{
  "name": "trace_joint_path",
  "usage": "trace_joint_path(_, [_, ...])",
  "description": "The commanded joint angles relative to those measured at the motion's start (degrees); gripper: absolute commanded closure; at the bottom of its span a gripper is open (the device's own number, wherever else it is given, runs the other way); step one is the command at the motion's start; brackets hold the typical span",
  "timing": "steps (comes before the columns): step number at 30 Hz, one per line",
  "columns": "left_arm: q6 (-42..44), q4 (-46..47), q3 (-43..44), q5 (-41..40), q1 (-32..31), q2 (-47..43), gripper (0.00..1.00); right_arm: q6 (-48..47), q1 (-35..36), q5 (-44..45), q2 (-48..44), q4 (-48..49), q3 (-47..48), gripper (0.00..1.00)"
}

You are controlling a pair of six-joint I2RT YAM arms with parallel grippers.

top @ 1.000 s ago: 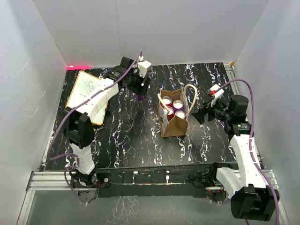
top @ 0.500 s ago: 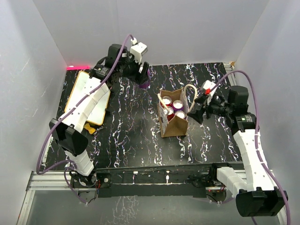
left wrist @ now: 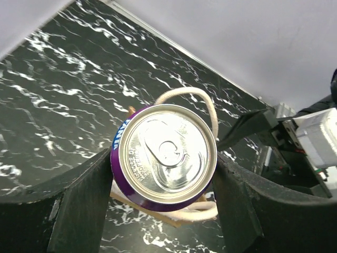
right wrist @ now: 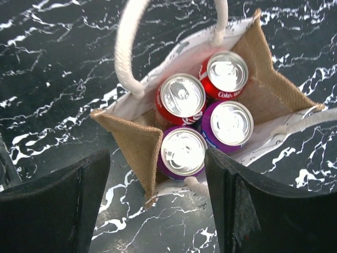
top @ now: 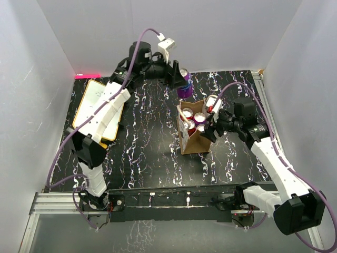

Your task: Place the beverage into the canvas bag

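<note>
Purple can [top: 184, 84] now over marbled table [top: 147, 145]

— Where do we have our left arm?
— We reach it far forward and up, wrist turned toward our right side. Our left hand [top: 179, 81] clamps a can [left wrist: 167, 155], with both fingers [left wrist: 79, 200] pressed against its sides.
— And our right arm?
— We fold it inward toward the left, forearm sloping down. Our right hand [top: 209, 126] points downward, its fingers [right wrist: 52, 205] spread wide apart.
</note>
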Motion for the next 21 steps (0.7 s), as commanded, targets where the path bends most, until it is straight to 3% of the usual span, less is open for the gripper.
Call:
trace_joint_path(1, [-2.8, 5.1, -0.6, 5.9, -3.4, 0.2, 1.0, 0.2, 0.7, 3.9, 0.7, 7.0, -2.3, 0.26])
trace_joint_path(15, [-5.1, 8.4, -10.4, 8.3, -7.6, 1.4, 1.0, 1.5, 2.1, 5.7, 1.4, 12.7, -10.2, 0.39])
trace_joint_path(21, [-3.5, 7.7, -13.5, 6.2, -8.3, 1.0, 1.0, 1.0, 2.1, 4.4, 1.3, 11.0, -10.5, 0.56])
